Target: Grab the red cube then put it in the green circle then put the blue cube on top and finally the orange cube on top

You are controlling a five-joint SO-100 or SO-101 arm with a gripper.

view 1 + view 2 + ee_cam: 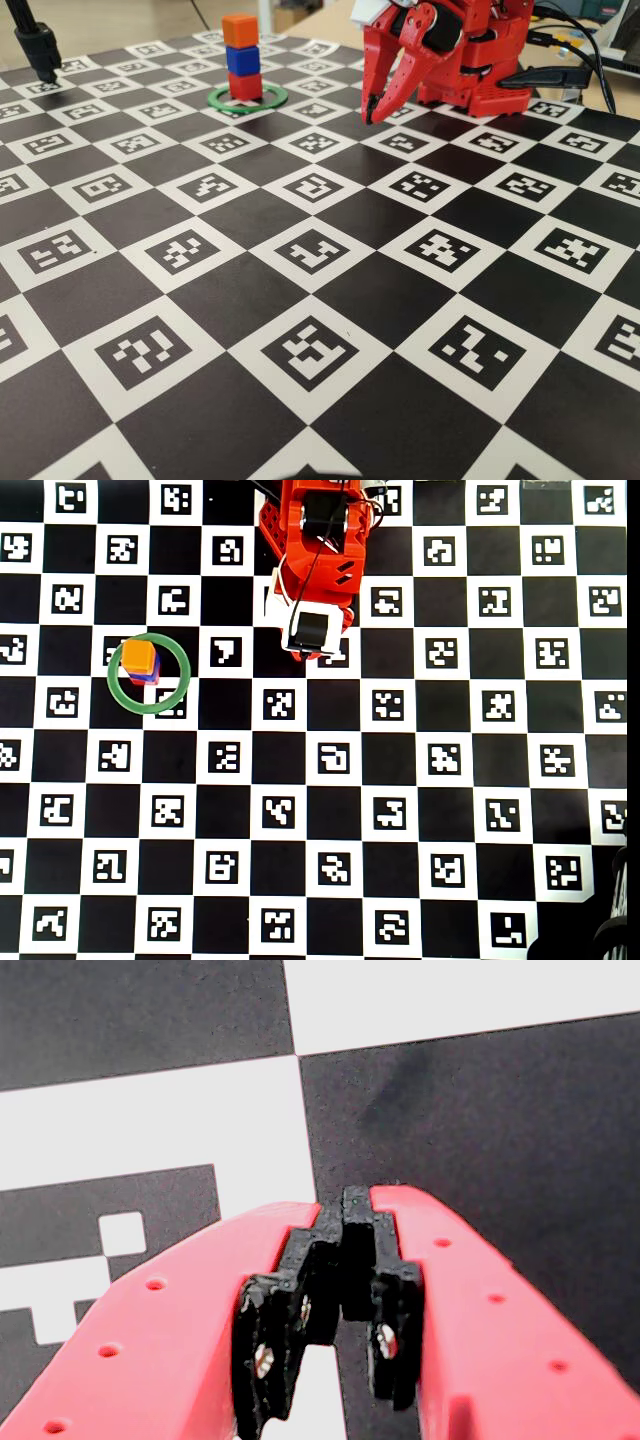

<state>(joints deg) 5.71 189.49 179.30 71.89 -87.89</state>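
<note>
The red cube (245,86) stands inside the green circle (249,105) at the far side of the board. The blue cube (242,61) sits on it, and the orange cube (239,30) sits on the blue one, making an upright stack of three. From above, the orange cube (140,657) tops the stack within the green circle (149,710), and the two lower cubes are mostly hidden. My gripper (369,116) hangs to the stack's right, well apart from it, tips pointing down just above the board. In the wrist view the gripper (355,1200) is shut with nothing between its fingers.
The red arm base (490,60) stands at the back right, with cables (575,45) trailing beside it. A black clamp (40,45) rises at the back left corner. The checkered marker board (320,300) covers the table.
</note>
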